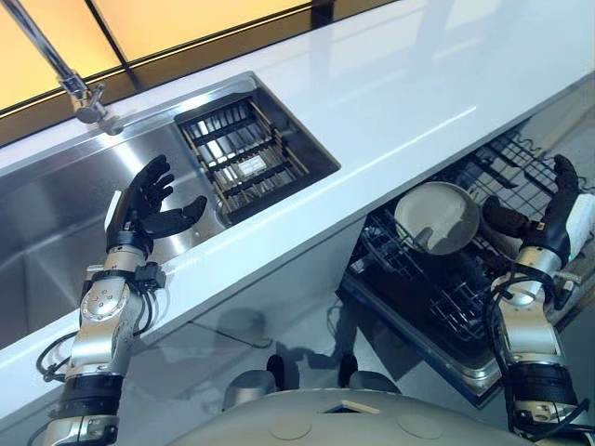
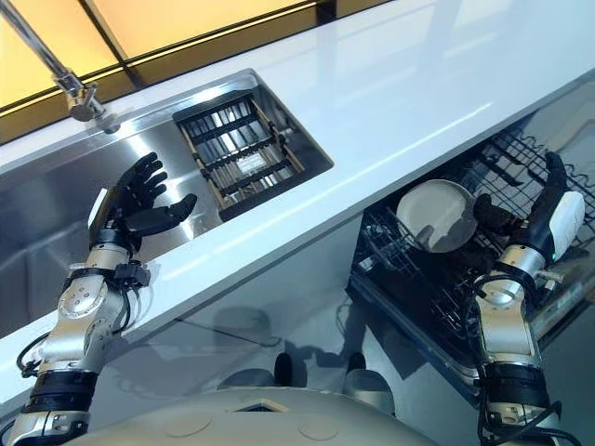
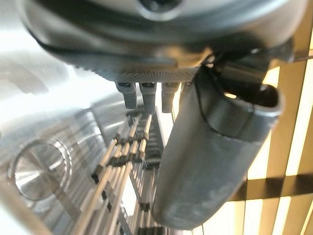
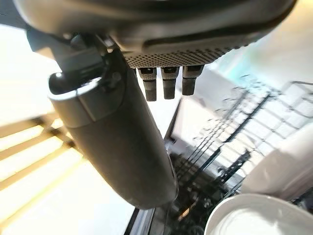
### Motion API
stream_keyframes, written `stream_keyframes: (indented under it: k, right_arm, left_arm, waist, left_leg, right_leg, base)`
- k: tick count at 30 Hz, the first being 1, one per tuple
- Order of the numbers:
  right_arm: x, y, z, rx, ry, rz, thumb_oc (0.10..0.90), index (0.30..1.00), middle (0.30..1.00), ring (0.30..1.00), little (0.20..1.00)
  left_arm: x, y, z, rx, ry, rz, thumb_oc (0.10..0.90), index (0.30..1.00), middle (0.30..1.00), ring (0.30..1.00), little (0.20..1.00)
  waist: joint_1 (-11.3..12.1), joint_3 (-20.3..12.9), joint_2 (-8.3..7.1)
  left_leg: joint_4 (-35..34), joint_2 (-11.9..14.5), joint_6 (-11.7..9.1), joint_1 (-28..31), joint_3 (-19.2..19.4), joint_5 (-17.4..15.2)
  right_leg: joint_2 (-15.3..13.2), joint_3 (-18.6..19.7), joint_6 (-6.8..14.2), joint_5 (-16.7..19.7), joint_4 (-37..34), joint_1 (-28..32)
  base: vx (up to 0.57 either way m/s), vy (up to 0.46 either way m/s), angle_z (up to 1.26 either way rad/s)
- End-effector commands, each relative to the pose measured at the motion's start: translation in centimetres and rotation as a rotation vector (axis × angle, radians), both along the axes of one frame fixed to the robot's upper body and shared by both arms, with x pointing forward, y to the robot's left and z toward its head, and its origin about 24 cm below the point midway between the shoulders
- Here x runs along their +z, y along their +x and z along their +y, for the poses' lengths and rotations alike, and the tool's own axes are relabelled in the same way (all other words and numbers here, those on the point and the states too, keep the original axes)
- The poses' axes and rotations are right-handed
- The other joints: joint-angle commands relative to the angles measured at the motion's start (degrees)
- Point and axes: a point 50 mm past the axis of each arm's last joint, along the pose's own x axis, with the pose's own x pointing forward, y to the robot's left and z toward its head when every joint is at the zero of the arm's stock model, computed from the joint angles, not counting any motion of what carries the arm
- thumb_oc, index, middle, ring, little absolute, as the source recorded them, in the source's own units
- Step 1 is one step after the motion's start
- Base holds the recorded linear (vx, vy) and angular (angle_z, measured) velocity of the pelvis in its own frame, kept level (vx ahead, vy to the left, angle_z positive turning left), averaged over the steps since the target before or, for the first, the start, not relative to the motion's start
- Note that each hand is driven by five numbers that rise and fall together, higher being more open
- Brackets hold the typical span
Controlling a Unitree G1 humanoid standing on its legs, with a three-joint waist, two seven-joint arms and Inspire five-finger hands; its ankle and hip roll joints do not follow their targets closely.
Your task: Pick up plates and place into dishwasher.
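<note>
A white plate [image 1: 437, 216] stands tilted in the black wire rack [image 1: 437, 279] of the pulled-out dishwasher below the counter; the plate [image 4: 264, 218] also shows in the right wrist view. My right hand [image 1: 556, 216] hovers just to the right of the plate, fingers straight, open and holding nothing. My left hand [image 1: 147, 206] is raised over the steel sink [image 1: 56, 223], open with spread fingers and empty. A dark slatted dish rack [image 1: 244, 153] sits in the sink's right end, and the left wrist view looks along this rack [image 3: 127, 166].
A white countertop [image 1: 400, 102] runs diagonally between sink and dishwasher. A chrome faucet [image 1: 70, 79] rises at the sink's back left. The sink drain [image 3: 39, 169] lies beside the rack. A second pale dish [image 4: 288, 166] stands in the dishwasher rack.
</note>
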Motion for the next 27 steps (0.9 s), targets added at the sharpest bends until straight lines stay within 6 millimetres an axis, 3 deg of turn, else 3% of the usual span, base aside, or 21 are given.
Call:
stream_keyframes:
  k: [1, 4, 10, 18, 27]
  right_arm:
    - [3.4, 0.1, -0.2, -0.007, 0.108, -0.327, 0.800, 0.900, 0.900, 0.900, 0.900]
    - [2.2, -0.6, -0.8, -0.060, 0.223, -0.378, 0.800, 0.900, 0.900, 0.900, 0.900]
    - [-2.3, -1.8, -2.0, -0.161, 0.575, -0.468, 0.800, 0.900, 0.900, 0.900, 0.900]
    - [-3.9, -1.6, -4.1, -0.251, 0.537, -0.370, 0.800, 0.900, 0.900, 0.900, 0.900]
    - [-5.0, -1.4, -6.5, -0.307, 0.595, -0.292, 0.800, 0.900, 0.900, 0.900, 0.900]
  left_arm:
    - [5.1, 1.1, 1.1, -0.015, 0.094, -0.237, 0.800, 0.900, 0.900, 0.900, 0.900]
    - [5.3, 1.1, 1.2, -0.013, 0.104, -0.243, 0.800, 0.900, 0.900, 0.900, 0.900]
    - [6.3, 1.7, 1.7, -0.020, 0.118, -0.262, 0.800, 0.900, 0.900, 0.900, 0.900]
    - [9.4, 2.7, 0.9, -0.047, 0.156, -0.364, 0.800, 0.900, 0.900, 0.900, 0.900]
    - [11.6, 3.0, -0.1, -0.078, 0.143, -0.469, 0.800, 0.900, 0.900, 0.900, 0.900]
  waist:
    - [-1.6, -4.3, -0.42]
    - [-2.1, -4.1, -0.29]
    - [-2.4, -3.9, 0.54]
    - [-0.7, -2.7, 1.89]
    - [1.3, 0.4, 5.59]
  left_leg:
    - [0.3, -1.6, 1.2, -0.6, 2.2, -2.7]
    - [0.3, -1.5, 1.3, -0.5, 2.9, -2.9]
    - [0.3, -1.6, 1.3, 0.0, 3.7, -3.9]
    - [0.3, -1.7, 0.7, -0.8, 2.1, -3.3]
    - [1.3, -1.7, -1.0, -4.4, -1.7, -0.5]
  right_leg:
    - [1.6, -0.8, 1.6, -3.7, 2.9, 1.1]
    - [1.6, -0.5, 1.7, -3.7, 3.0, 0.9]
    - [1.1, -0.8, 2.0, -4.0, 2.9, 1.2]
    - [0.7, -2.3, 1.5, -4.4, 3.5, 0.8]
    - [-0.5, -4.5, -0.3, -7.2, 8.9, -2.4]
  base:
    - [0.00, -0.029, -0.17]
    - [0.00, -0.025, -0.16]
    - [0.03, -0.043, -0.10]
    - [0.04, -0.060, 0.05]
    - [-0.01, -0.009, 0.17]
